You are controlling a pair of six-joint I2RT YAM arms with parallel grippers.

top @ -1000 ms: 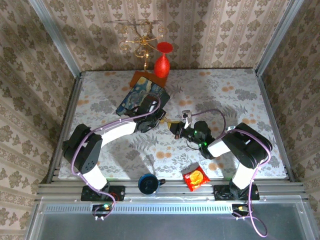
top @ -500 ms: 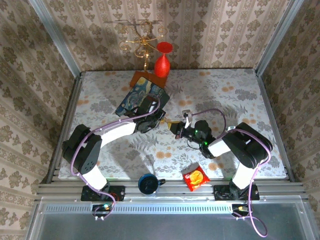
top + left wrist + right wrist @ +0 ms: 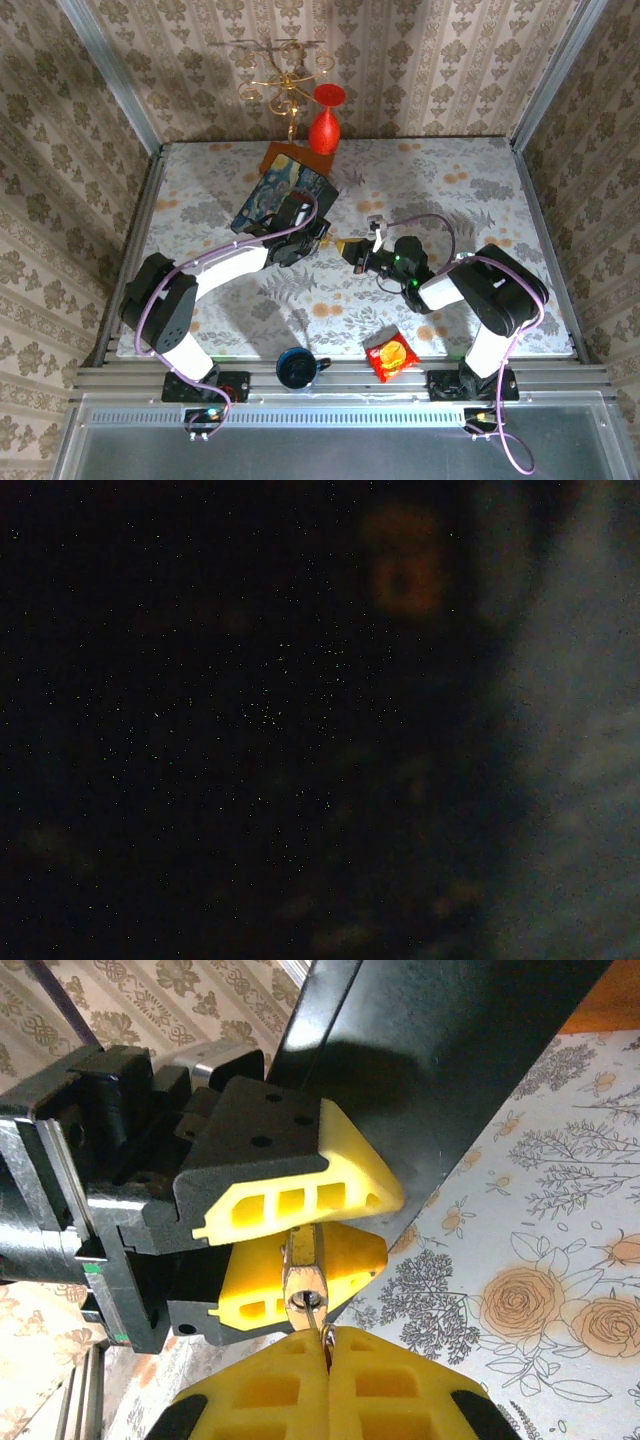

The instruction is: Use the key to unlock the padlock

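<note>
Since before, the right pincer (image 3: 327,1345) crept away from the left pincer (image 3: 350,1225) beside the dark-blue box (image 3: 265,200). Left pinches the brass padlock (image 3: 303,1248) above the surface (image 3: 520,1260); right's pressed together on the key (image 3: 312,1308).

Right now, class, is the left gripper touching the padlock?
Touching. The right wrist view shows the padlock pinched by its brass body between the yellow fingers of the left gripper, with no gap on either side.

Left wrist view's basically lost to dark blur, only an orange smudge (image 3: 402,575) made out, while the key (image 3: 323,1332) is mostly buried between the right gripper's (image 3: 326,1348) pads, themselves cropped by the frame, and the padlock (image 3: 304,1255) is half covered by the left gripper's (image 3: 386,1228) fingers.
</note>
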